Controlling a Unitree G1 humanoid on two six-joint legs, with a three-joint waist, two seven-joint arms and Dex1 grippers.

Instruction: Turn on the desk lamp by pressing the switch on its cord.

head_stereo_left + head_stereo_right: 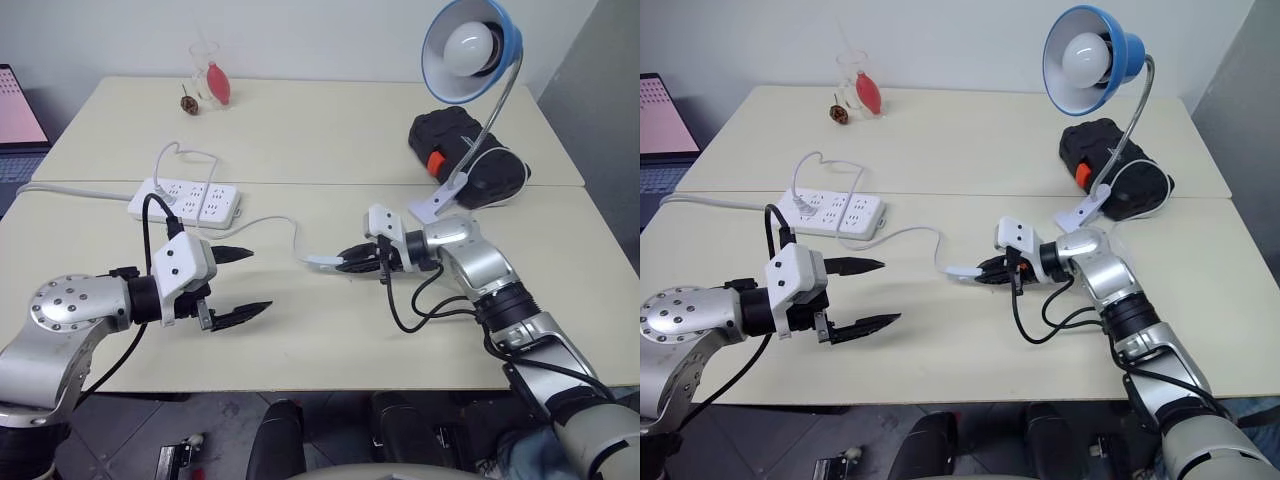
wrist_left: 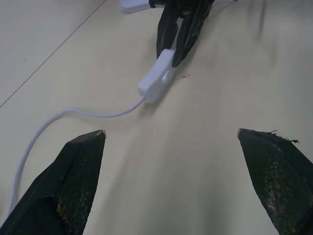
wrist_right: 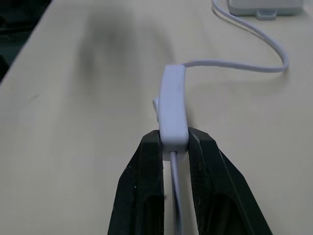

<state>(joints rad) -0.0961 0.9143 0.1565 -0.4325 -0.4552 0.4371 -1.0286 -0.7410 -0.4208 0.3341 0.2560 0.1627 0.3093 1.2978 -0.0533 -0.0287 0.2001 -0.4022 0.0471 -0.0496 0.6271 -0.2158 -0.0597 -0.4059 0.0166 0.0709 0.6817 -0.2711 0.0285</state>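
Note:
The blue desk lamp (image 1: 470, 45) stands clipped at the table's back right, its shade facing forward. Its thin white cord (image 1: 270, 222) runs across the table to the small white switch (image 3: 173, 103), which is lifted slightly off the surface. My right gripper (image 1: 350, 260) is shut on the near end of the switch, one black finger on each side. My left gripper (image 1: 240, 283) hovers open over the table, apart from the switch and to its left, its fingertips (image 2: 85, 147) pointing toward it with nothing between them.
A white power strip (image 1: 185, 200) lies at the left middle with one plug in it. A black case with an orange catch (image 1: 465, 150) sits behind the lamp's clip. A glass with a red object (image 1: 212, 75) stands at the back. A laptop screen (image 1: 15, 110) is at the far left.

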